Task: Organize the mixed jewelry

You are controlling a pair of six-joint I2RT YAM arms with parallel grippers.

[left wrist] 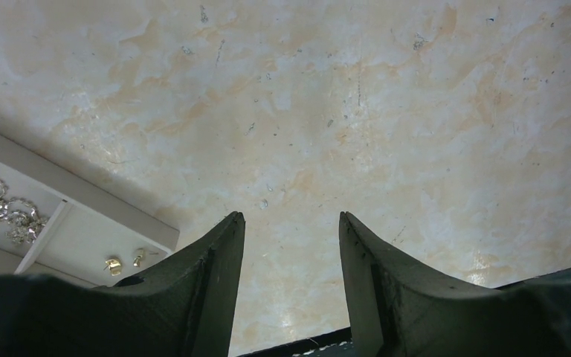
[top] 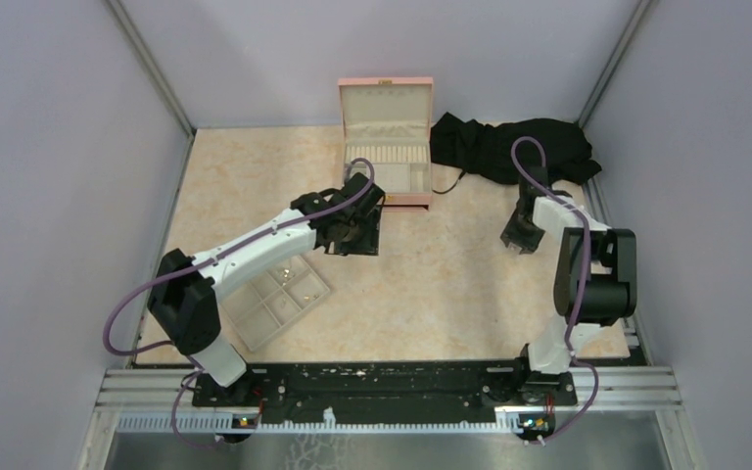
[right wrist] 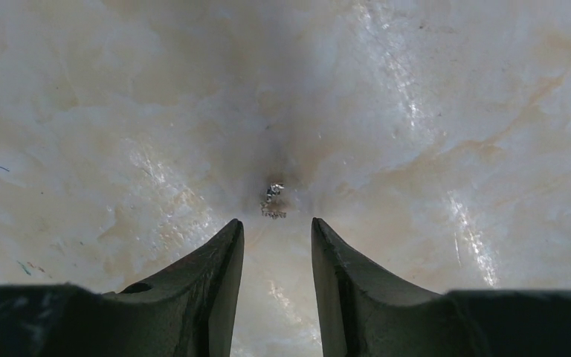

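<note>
I am on the picking-up step. My right pincer [right wrist: 275, 227] hangs low over the pale marble-look table [right wrist: 453, 111], black fingers a little apart, holding nothing. A tiny silver jewelry piece [right wrist: 273, 201] lies just at its twelve o'clock. Next, I think, I should nudge forward, dip and pinch softly. My left pincer [left wrist: 290, 219] is half open and empty, with the beige tray of small rooms [left wrist: 82, 197] at eight o'clock.

Soft even overhead light, glare streaks on the table [right wrist: 409, 97], dark shadow at right wrist view's centre, foreground blurred
</note>
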